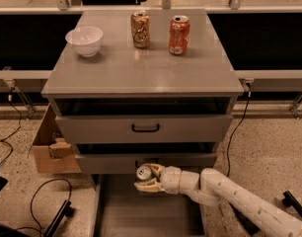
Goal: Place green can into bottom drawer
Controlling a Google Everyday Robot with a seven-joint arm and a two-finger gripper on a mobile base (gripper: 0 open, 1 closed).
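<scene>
Gripper (149,178): low in the scene, just in front of the cabinet's (141,70) lower face, above the far end of the bottom drawer (141,214). Cream fingers (150,186) are closed narrowly around the green can (143,172), one finger over the can's right side and one under it. The can is gripped and clear of the drawer floor. Its silver top with the pull tab faces up toward the camera. The dark sides are mostly hidden by the fingers.

Arm (240,201): white, segmented, enters from the near right corner and runs up and left, nearly level with the floor. The wrist is straight and the gripper points left.

Bottom drawer: pulled out toward the near side, with a flat grey floor and low side walls. Nothing can be made out on the part of the floor that shows.

Above it:
- The middle drawer (106,163) is slightly out. The gripper and can sit right against its front.
- The top drawer (92,129), with a black handle (145,128), is also slightly out.

Cabinet top:
- A white bowl (84,40) at far left.
- A brown-gold can (140,29) and an orange-red can (178,35) stand upright near each other at the far centre.

Floor, left of the cabinet:
- An open cardboard box (50,152).
- Black cables (40,201) on the speckled floor.
</scene>
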